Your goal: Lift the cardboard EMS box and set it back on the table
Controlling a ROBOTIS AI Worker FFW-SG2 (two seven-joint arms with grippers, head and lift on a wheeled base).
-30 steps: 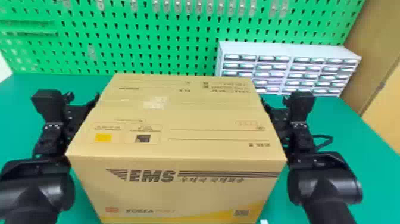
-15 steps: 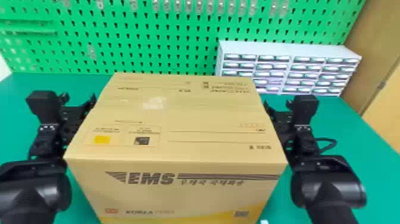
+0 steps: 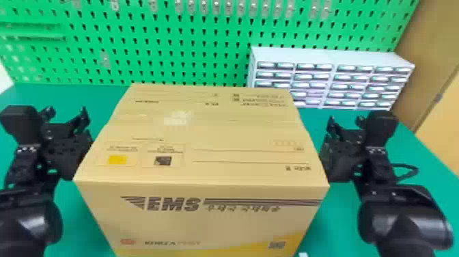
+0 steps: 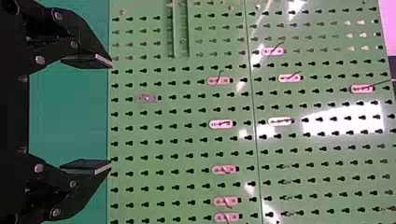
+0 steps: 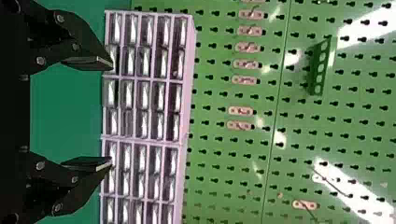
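The cardboard EMS box [image 3: 205, 218] stands upright in the middle of the head view, flaps taped shut and printed front toward me; its underside is out of sight. To its left is my left gripper [image 3: 66, 112], fingers apart and pointing toward the back; to its right, my right gripper [image 3: 345, 120] is posed likewise. Both gripper bodies appear right beside the box's sides, and whether they touch it I cannot tell. In the wrist views, nothing is between the spread fingertips of the left gripper [image 4: 110, 114] or the right gripper [image 5: 111, 113].
Behind the green table [image 3: 427, 191] rises a green pegboard [image 3: 191, 44] with small hooks. A white cabinet of small drawers [image 3: 328, 56] stands at the back right, beyond my right gripper. A black cable loop [image 3: 409, 169] is beside the right arm.
Both arms have moved outward, the left one to the left and the right one to the right, away from the box's sides. The box has stayed nearly in place.
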